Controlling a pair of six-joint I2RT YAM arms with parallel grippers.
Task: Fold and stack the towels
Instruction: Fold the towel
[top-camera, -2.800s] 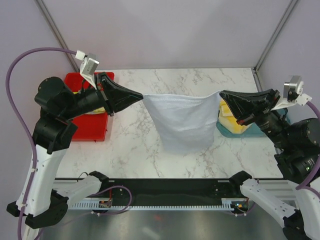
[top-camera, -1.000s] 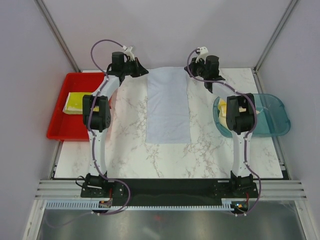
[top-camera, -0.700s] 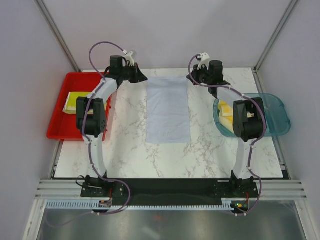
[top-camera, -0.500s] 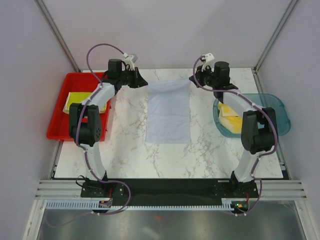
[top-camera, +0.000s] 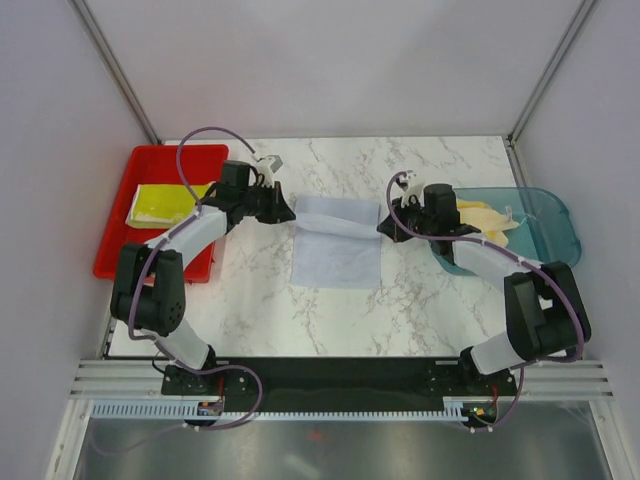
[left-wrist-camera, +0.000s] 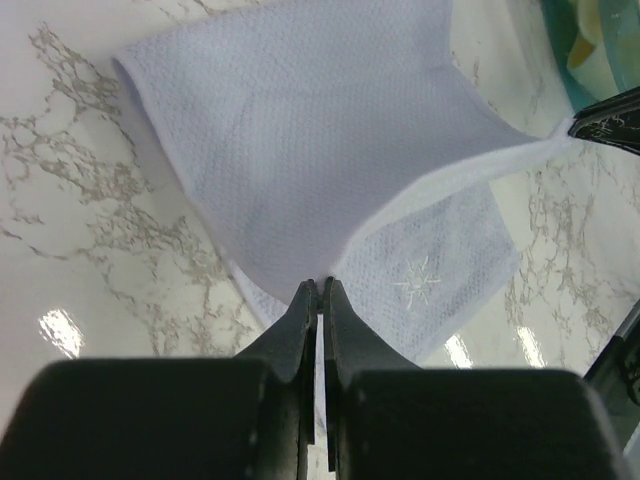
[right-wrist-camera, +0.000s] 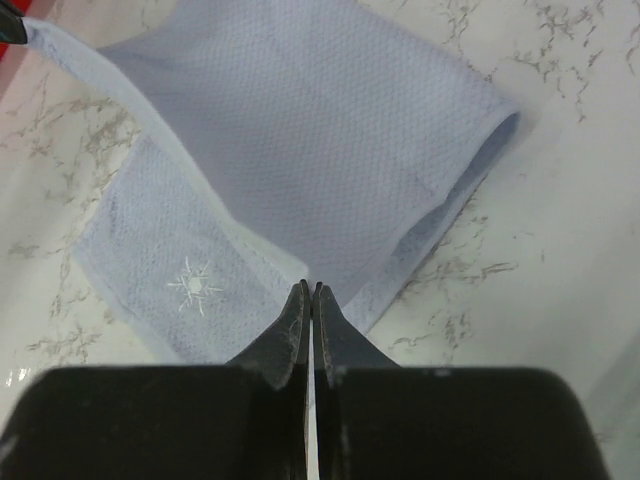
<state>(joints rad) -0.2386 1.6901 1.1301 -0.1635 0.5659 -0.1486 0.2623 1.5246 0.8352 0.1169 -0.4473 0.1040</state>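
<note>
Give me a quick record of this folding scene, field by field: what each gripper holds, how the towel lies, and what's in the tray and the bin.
Left gripper: shut on one corner of the white towel
Right gripper: shut on the other corner of the same edge
Towel state: held edge lifted over the lower layer, which lies flat on the marble table; fold not pressed flat
Red tray: yellow towel inside
Teal bin: pale cream towels inside
</note>
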